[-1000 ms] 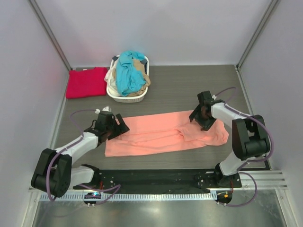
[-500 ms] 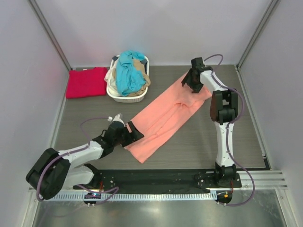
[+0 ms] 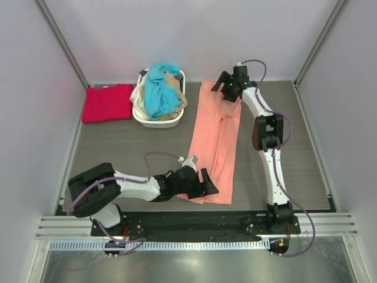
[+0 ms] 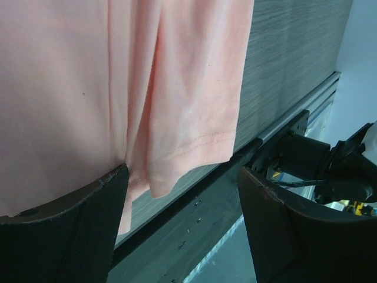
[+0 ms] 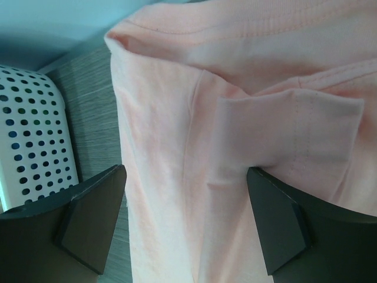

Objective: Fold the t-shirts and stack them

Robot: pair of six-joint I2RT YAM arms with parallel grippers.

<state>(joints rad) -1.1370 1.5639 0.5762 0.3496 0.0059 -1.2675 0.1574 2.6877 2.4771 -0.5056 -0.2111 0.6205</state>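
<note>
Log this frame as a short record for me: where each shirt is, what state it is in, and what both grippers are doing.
shirt in work: salmon-pink shirt, a long narrow strip lying flat on the table, running near to far
left gripper: open, at the strip's near end
right gripper: open, over the strip's far end
red shirt: folded, far left, beside the laundry basket
basket contents: teal shirt and beige shirt, both crumpled
stack: not yet made; pink and red shirts lie apart
</note>
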